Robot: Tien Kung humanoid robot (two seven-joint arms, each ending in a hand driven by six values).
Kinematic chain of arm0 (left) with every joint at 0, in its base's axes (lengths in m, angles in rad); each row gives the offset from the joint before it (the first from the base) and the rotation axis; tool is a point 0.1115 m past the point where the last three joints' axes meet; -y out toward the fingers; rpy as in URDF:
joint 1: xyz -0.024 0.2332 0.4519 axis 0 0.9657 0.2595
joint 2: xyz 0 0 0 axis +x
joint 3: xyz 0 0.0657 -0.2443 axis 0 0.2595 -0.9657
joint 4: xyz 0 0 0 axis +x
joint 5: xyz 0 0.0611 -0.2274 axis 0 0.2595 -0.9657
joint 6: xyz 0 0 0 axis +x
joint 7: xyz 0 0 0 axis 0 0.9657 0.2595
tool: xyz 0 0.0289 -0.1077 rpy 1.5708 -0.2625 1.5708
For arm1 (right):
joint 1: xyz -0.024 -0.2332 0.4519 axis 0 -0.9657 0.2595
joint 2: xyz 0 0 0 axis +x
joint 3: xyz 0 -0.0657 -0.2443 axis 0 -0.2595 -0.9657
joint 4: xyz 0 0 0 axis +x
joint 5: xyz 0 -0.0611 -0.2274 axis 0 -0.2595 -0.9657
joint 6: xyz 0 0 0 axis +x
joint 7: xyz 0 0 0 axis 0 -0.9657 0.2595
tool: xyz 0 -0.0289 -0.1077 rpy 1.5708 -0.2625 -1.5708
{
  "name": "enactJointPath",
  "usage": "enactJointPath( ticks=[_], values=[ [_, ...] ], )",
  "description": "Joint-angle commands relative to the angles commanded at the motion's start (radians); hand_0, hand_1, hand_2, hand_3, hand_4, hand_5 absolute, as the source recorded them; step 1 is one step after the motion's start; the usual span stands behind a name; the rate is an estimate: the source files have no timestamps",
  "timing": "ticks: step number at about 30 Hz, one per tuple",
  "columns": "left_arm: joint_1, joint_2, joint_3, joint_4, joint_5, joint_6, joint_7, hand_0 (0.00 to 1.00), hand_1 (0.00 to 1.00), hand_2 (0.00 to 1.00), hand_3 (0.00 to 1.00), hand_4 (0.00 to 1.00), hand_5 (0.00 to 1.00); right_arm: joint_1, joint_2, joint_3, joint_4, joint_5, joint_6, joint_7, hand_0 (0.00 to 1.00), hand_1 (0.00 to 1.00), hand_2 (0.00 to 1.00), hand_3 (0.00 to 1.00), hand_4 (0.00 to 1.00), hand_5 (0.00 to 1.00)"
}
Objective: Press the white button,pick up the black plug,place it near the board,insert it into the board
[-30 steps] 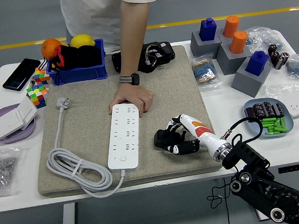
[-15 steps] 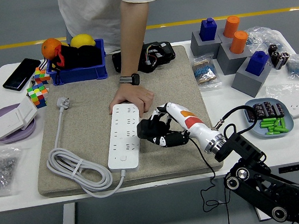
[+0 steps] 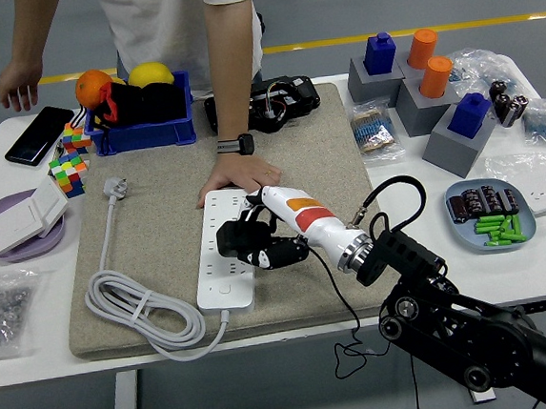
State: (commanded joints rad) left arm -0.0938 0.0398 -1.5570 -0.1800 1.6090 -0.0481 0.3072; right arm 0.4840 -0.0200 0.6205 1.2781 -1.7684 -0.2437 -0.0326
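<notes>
The white power strip [image 3: 223,269] lies lengthwise on the grey mat [image 3: 162,243], with its white button [image 3: 225,288] at the near end. My right hand [image 3: 246,242] hovers over the strip's middle. Its fingers are curled around a black object that looks like the black plug, low over the sockets; the hand hides the plug's prongs. A person's hand [image 3: 239,178], wearing a black watch, presses down the strip's far end. The strip's white cable [image 3: 134,308] coils at the left and ends in a white plug [image 3: 114,188]. My left arm is out of view.
A blue bin [image 3: 142,132] with fruit, a phone [image 3: 35,135], puzzle cubes [image 3: 69,163] and a purple plate [image 3: 13,244] stand at the left. A black adapter [image 3: 281,103] is at the back. Grey blocks [image 3: 438,118] and a blue dish [image 3: 489,216] are at the right. The person's other hand [image 3: 19,86] hangs at the far left.
My right hand has travelled left from the mat's right part to above the power strip. The person's second arm has appeared at the top left; the hand on the strip stayed.
</notes>
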Motion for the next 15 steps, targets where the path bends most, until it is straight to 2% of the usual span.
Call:
enactJointPath(
  ticks=[15],
  values=[
    [0.001, 0.003, -0.005, 0.0, 0.009, 0.0, 0.0, 0.649, 0.638, 0.632, 0.676, 0.518, 0.099, 0.022, 0.016, -0.048, -0.058, -0.041, 0.01, -0.032, 0.343, 0.431, 0.416, 0.456, 0.791, 0.002]
  ],
)
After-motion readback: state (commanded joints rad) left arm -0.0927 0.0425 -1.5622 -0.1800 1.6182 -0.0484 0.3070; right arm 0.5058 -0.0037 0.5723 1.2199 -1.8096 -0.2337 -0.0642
